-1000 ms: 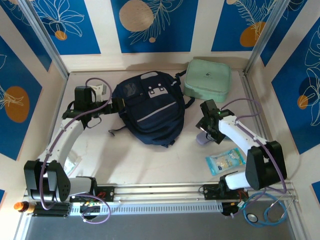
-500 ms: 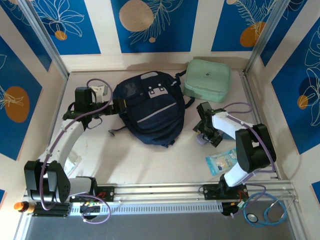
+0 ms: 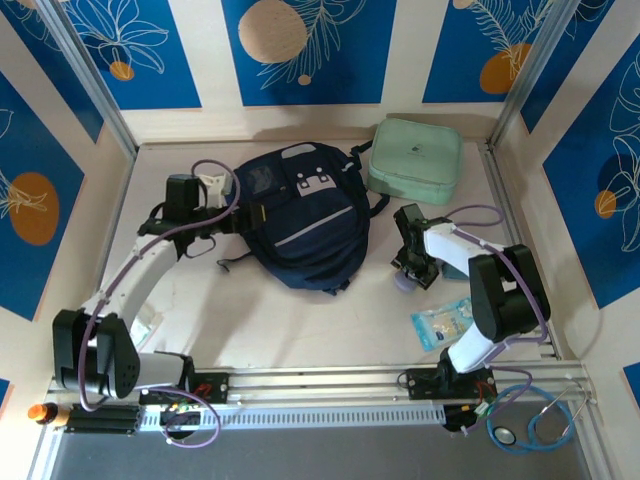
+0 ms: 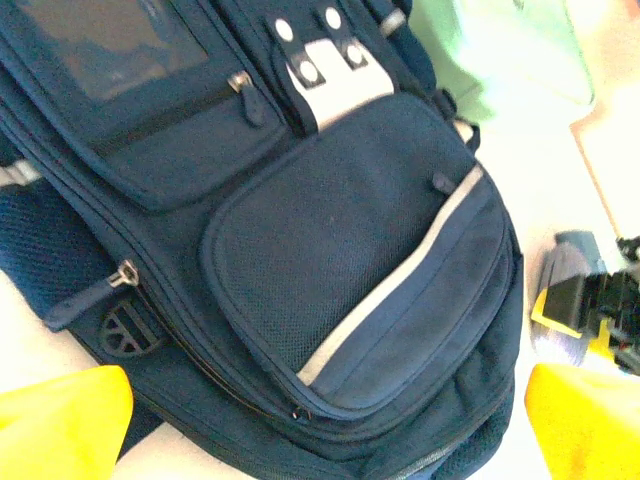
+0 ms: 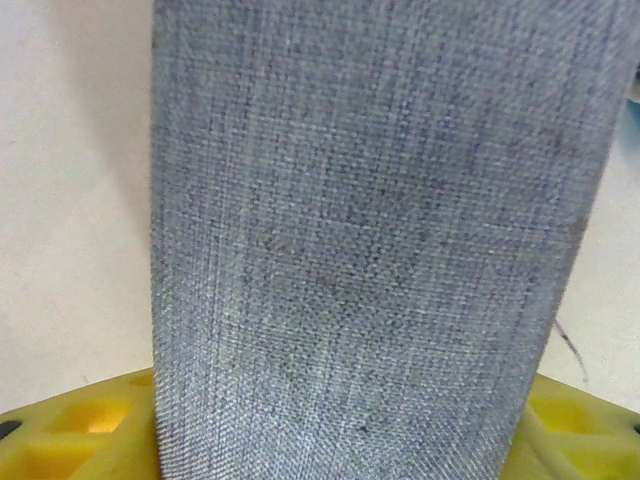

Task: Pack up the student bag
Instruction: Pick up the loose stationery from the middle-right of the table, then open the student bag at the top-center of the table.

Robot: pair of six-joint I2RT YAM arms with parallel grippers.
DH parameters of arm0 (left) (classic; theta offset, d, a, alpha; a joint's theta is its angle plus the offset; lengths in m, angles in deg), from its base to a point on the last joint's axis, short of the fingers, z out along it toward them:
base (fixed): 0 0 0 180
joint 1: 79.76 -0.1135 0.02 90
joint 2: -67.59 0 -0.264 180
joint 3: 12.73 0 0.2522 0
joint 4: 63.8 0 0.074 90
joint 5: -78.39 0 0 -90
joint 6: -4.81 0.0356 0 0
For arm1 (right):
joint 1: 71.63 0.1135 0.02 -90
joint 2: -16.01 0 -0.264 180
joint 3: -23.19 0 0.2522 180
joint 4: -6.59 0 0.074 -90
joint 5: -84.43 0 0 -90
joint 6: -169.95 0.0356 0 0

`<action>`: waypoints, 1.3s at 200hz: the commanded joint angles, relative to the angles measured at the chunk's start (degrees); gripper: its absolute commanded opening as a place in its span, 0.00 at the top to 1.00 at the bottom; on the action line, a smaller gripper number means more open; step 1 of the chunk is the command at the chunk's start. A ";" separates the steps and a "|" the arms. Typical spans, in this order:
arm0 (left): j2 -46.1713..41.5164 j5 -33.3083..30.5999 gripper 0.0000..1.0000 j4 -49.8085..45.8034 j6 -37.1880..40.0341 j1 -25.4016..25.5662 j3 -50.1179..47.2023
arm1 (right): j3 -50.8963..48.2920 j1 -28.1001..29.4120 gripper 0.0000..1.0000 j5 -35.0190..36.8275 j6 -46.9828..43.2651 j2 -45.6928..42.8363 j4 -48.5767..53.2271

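Note:
The student bag (image 3: 300, 220) is a dark navy backpack lying flat at the middle back of the table. My left gripper (image 3: 213, 188) is open at the bag's upper left edge. In the left wrist view the bag (image 4: 350, 250) lies below and between the spread yellow fingertips (image 4: 60, 425), with nothing held. To the right of the bag, my right gripper (image 3: 408, 272) is down on a grey fabric pouch (image 3: 402, 282) on the table. The right wrist view shows the pouch (image 5: 360, 230) spanning the gap, with a yellow finger (image 5: 80, 430) against each side.
A mint-green zip case (image 3: 415, 160) sits at the back right, close to the bag. A blue and white packet (image 3: 450, 322) lies near the right arm's base. A stethoscope (image 3: 530, 420) rests beyond the front rail. Patterned walls close in the table.
My left gripper has moved right, closer to the bag's edge. My right arm came down and its jaws narrowed onto the grey pouch.

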 commanded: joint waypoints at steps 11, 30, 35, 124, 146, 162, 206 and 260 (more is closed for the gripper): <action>2.91 -1.82 0.00 -1.70 5.26 5.34 4.73 | -0.88 1.38 0.45 1.31 -2.55 -5.94 -0.50; 5.52 -3.02 0.00 -1.48 9.81 9.40 6.32 | -0.84 1.92 0.45 1.43 -4.52 -9.80 -1.38; 6.47 -3.48 0.00 -1.76 10.88 10.53 7.02 | -0.70 1.90 0.45 0.77 -4.84 -10.73 -1.51; 25.71 -21.67 0.13 -15.22 35.18 26.72 22.19 | 0.31 2.90 0.45 -5.70 -3.87 -19.12 -4.28; 30.79 -24.92 0.20 -17.55 37.57 28.46 26.35 | 0.87 2.84 0.45 -6.29 -3.87 -19.09 -4.86; 33.73 -27.88 0.23 -18.68 38.23 29.33 29.07 | 1.44 2.74 0.45 -6.67 -4.26 -19.01 -4.95; 39.07 -36.68 0.33 -21.89 37.37 29.80 35.37 | 1.85 2.57 0.45 -7.01 -3.69 -19.60 -5.42; 37.35 -36.91 0.60 -24.10 37.47 29.50 38.06 | 2.06 2.29 0.45 -7.27 -3.68 -21.33 -5.17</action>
